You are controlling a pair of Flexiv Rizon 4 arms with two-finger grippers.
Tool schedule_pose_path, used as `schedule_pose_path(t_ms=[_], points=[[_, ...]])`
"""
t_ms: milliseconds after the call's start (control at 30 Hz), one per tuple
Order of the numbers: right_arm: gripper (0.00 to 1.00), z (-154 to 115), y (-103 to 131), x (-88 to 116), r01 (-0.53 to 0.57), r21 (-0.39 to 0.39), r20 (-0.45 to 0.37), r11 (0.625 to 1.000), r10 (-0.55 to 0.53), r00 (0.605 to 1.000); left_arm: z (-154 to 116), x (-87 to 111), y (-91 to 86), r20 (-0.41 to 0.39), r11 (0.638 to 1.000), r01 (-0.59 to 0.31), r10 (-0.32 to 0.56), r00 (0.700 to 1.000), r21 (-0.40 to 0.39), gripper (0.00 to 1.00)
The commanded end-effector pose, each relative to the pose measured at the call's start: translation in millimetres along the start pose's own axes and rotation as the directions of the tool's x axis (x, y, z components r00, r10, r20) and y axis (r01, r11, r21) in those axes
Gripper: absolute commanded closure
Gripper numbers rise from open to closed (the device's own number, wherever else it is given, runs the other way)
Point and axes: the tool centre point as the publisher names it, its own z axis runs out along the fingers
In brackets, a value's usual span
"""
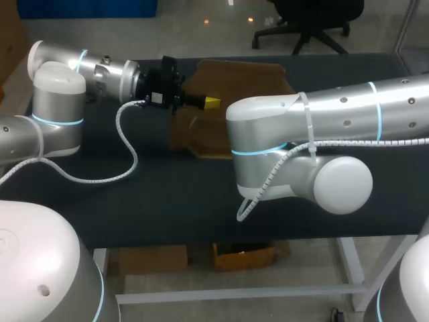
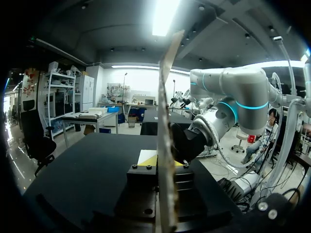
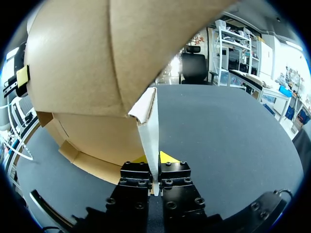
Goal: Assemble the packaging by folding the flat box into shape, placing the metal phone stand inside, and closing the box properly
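Surface: dark matte tabletop (image 1: 167, 208). My left arm (image 1: 80, 67) comes in over it from the left. My right arm (image 1: 322, 114) comes in from the right and reaches past the middle.
Workpiece: brown cardboard box (image 1: 244, 74), held up off the tabletop between the two arms. It is not a closed shape. The right wrist view shows wide panels curving overhead with a crease between them, and loose edge strips hanging open underneath.
Missing item: I cannot find the phone stand in any view, so I cannot say where it is.
Stage: early, by my reading. The cardboard is lifted and partly bent, but I can make out no squared walls, no base and no lid.
Remaining: finish folding the box into shape, put the phone stand inside, close it up. By my judgement none of the three is done.
Left side: left pincer (image 2: 163, 161) is nearly closed, with one yellow tip on each face of a cardboard panel (image 2: 165, 111). The panel stands edge-on and rises straight from between the fingers. I read this as a pinch on the box.
Right side: right pincer (image 3: 154, 158) is drawn almost fully together. Its fingers press both sides of a thin pale flap (image 3: 149, 121) at a folded corner of the box. In the head view it is hidden behind its own arm.
Risk: both grips sit on thin edges. My guess is that a careless pull could slip off the cardboard or crease it in the wrong place.
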Motion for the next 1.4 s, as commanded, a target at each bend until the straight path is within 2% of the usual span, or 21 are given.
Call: schedule_pose_path(t_ms=[33,267,300,333,400,433,733,1033,1400], points=[[1.0,2,3,4,-0.002,0.009,0.006,1.0,0.002,1.0,1,0.3,1.8,0.0,1.0,0.0,0.0,1.0,0.001,1.0],[1.0,0,2,4,0.002,0.012,0.011,1.0,-0.002,1.0,1,0.3,1.8,0.0,1.0,0.0,0.0,1.0,0.001,1.0],[1.0,0,2,4,0.003,0.012,0.011,1.0,-0.003,1.0,1,0.3,1.8,0.0,1.0,0.0,0.0,1.0,0.001,0.86],[1.0,-1,3,4,0.003,0.013,0.012,1.0,-0.003,1.0,1,0.9,0.7,0.001,1.0,-0.014,0.014,1.0,0.003,0.62],[1.0,-1,3,3,0.004,0.014,0.012,1.0,-0.005,1.0,0,2.1,-2.4,0.009,0.999,-0.044,0.044,0.999,0.003,0.04],[1.0,-1,3,3,0.005,0.014,0.012,1.0,-0.005,1.0,0,2.6,-3.7,0.011,0.999,-0.051,0.051,0.999,0.01,0.0],[1.0,-5,5,1,0.018,0.012,-0.004,1.0,-0.018,1.0,-23,8.2,-22.0,0.074,0.988,-0.156,0.155,0.985,0.009,0.0],[1.0,-5,5,-4,0.027,0.066,-0.112,0.997,-0.019,0.994,-47,29.8,-32.6,0.051,0.953,-0.283,0.29,0.956,-0.11,0.0],[1.0,-3,9,-7,0.054,0.115,-0.205,0.992,-0.03,0.978,-77,45.4,-50.0,0.102,0.89,-0.38,0.415,0.904,-0.252,0.0]])
